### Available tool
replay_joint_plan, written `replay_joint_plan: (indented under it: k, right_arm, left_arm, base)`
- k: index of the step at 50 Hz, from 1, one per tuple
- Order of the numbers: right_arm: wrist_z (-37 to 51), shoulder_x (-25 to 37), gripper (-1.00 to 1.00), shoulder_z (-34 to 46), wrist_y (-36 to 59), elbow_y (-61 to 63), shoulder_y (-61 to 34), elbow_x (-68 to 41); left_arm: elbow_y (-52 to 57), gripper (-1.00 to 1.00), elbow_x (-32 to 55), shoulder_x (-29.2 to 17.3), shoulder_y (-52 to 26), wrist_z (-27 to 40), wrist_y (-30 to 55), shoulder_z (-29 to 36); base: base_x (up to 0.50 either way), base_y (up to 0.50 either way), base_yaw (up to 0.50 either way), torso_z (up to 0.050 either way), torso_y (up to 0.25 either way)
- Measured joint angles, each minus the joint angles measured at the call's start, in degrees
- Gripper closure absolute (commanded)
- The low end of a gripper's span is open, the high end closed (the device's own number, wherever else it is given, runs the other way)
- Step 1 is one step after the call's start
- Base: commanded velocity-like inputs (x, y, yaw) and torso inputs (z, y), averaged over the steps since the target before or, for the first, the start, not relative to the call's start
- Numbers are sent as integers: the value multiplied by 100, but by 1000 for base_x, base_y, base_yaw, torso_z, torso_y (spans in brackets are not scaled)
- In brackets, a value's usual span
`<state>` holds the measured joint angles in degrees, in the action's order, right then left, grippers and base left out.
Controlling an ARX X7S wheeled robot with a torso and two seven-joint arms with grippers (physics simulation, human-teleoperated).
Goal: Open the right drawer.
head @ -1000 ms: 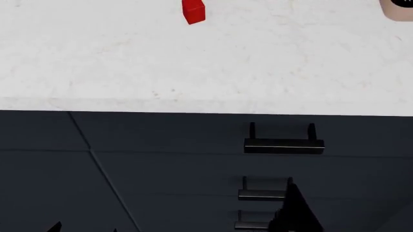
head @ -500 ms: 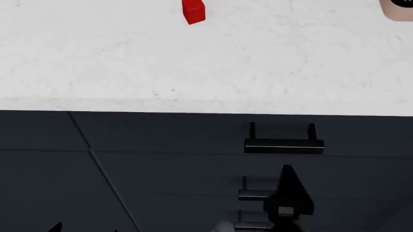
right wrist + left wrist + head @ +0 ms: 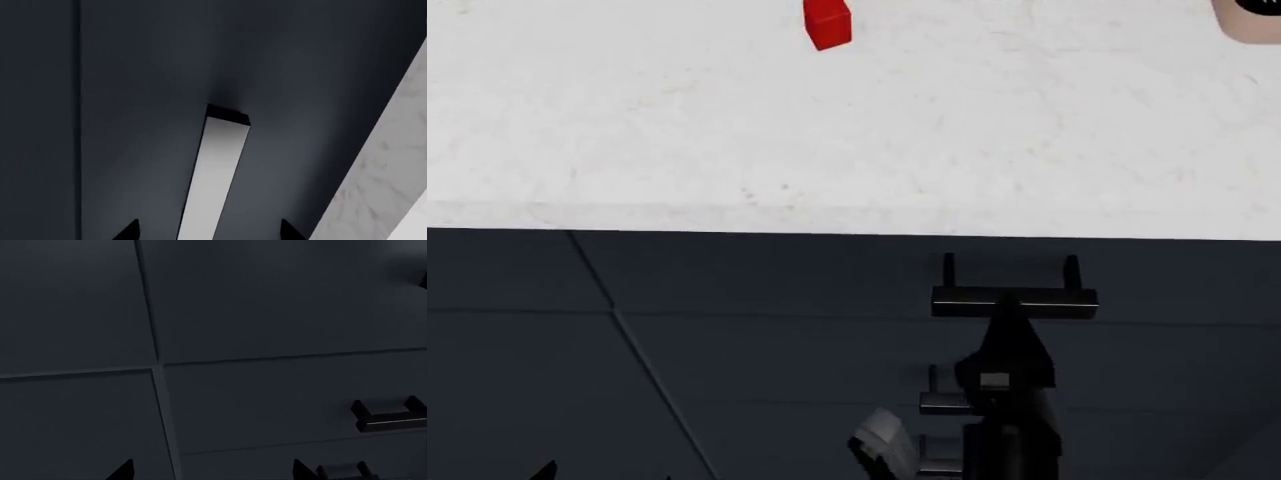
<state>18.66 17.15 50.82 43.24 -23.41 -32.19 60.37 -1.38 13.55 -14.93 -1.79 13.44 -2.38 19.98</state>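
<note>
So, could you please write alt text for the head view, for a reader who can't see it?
The right gripper reaches up to the black bar handle of the right drawer, which looks shut beneath a white marble countertop. Two more bar handles sit below, partly hidden by the arm, and a small red block lies far back on the counter.

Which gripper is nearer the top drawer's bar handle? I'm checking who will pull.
Right. The right gripper reaches up to the bar handle, straddling it; the left gripper faces the cabinet front off to its left.
</note>
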Motion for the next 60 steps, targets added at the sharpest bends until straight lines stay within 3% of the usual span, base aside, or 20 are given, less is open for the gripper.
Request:
replay_joint_plan:
  k: [42,43,60]
  right_arm:
    - [949,-691,-100,-119,-656,-2374,-1035,-440]
    - [970,-704,100,-125,-673,-2413,-1053,-454]
    - [1281,-807,100,-251,-897,-2644,-1183,-651]
  left_arm:
    - [-69,-100,27,-55,-36,46,-26,115]
    - [-70,-100,27,-56,-37,48,-25,118]
    - [-89,-100,53,-76,-54,60,-33,155]
  base:
    - [0,0,0,0,0]
    - [0,0,0,0,0]
    - [1,0,0,0,0]
